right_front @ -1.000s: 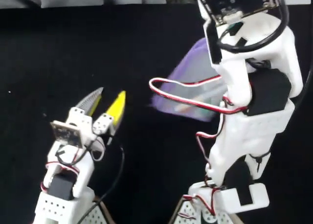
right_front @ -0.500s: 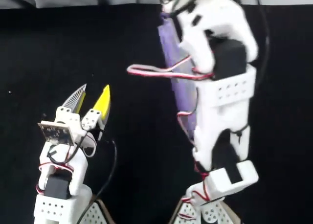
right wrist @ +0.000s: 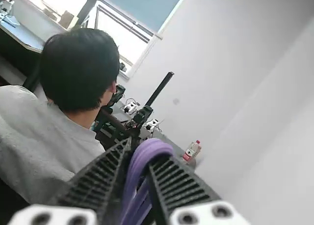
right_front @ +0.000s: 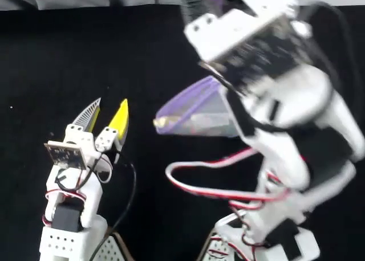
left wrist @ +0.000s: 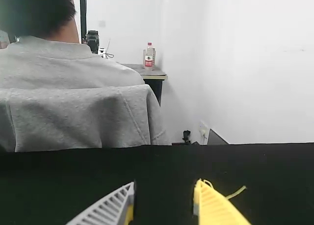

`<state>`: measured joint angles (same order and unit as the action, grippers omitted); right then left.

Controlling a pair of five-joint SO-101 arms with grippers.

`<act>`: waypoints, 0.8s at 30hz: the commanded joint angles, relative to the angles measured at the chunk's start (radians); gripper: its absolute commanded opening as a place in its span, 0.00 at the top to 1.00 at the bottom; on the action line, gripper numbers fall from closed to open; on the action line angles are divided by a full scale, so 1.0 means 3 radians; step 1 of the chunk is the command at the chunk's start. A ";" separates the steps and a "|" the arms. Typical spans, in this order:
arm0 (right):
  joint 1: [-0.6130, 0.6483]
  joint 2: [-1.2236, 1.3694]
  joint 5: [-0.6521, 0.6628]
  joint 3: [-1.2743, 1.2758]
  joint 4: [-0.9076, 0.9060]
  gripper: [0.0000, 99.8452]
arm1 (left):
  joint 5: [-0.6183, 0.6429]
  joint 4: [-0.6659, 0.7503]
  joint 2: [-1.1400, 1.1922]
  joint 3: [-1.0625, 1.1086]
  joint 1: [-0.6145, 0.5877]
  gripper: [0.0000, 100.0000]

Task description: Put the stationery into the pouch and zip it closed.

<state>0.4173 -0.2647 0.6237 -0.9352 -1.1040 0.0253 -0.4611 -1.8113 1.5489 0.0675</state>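
**Purple pouch (right wrist: pixel 133 183) gripped by the right pincer (right wrist: pixel 141 151), held up off the bench (right_front: pixel 68 56).**

The right pincer is closed on the pouch, whose purple strap loop is pinched between two black ridged fingers (right wrist: pixel 105 168). In the high view the pouch (right_front: pixel 194 110) is seen tilted in the air beside the raised white right arm (right_front: pixel 285 130), with a yellowish end turned towards the left pincer (right_front: pixel 108 104). The left pincer (left wrist: pixel 164 195) is parted, with nothing held between its grey and yellow fingers. It is kept low over the black bench, well apart from the pouch. A bottle (left wrist: pixel 148 56) is seen on a desk (left wrist: pixel 147 73) in the room behind; its label is too small to be read.
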 commanded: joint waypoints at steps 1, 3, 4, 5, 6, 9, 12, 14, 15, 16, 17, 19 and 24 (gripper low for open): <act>-0.0210 -0.0355 -0.0164 -0.0136 -0.0251 0.99 | 0.0010 -0.0010 -0.0041 -0.0120 0.0013 0.80; -0.0215 -0.0442 -0.0189 -0.0110 -0.0368 0.99 | 0.0061 -0.0010 -0.0041 -0.0120 0.0038 0.80; -0.0215 -0.0473 -0.0189 -0.0110 -0.0414 0.99 | 0.0153 -0.0010 -0.0041 -0.0125 0.0079 0.79; -0.0215 -0.0483 -0.0189 -0.0105 -0.0455 0.99 | 0.0225 -0.0015 -0.0041 -0.0125 0.0115 0.79; -0.0215 -0.0473 -0.0189 -0.0105 -0.0481 0.99 | 0.0271 -0.0026 -0.0041 -0.0130 0.0146 0.79; -0.0215 -0.0391 -0.0189 -0.0105 -0.0486 0.99 | 0.0225 -0.0036 -0.0041 -0.0125 0.0248 0.79; -0.0215 -0.0269 -0.0189 -0.0110 -0.0481 0.99 | 0.0056 -0.0087 -0.0041 -0.0141 0.0269 0.80; -0.0215 -0.0207 -0.0189 -0.0120 -0.0481 0.99 | -0.0026 -0.0199 -0.0041 -0.0212 0.0263 0.80; -0.0215 -0.0197 -0.0189 -0.0125 -0.0481 0.99 | -0.0046 -0.0281 -0.0041 -0.0279 0.0258 0.80; -0.0225 -0.0187 -0.0189 -0.0125 -0.0481 0.99 | -0.0061 -0.0384 -0.0041 -0.0355 0.0248 0.80; -0.0230 -0.0182 -0.0189 -0.0125 -0.0481 0.99 | -0.0061 -0.0496 -0.0041 -0.0458 0.0238 0.80; -0.0230 -0.0197 -0.0189 -0.0115 -0.0501 0.99 | -0.0061 -0.0772 -0.0041 -0.0734 0.0182 0.80; -0.0230 -0.0263 -0.0189 -0.0110 -0.0506 0.99 | -0.0036 -0.1504 -0.0046 -0.1573 -0.0141 0.79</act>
<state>0.3621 -0.3230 0.5746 -0.9367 -1.2543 0.0161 -0.7695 -1.8144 1.3065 0.0829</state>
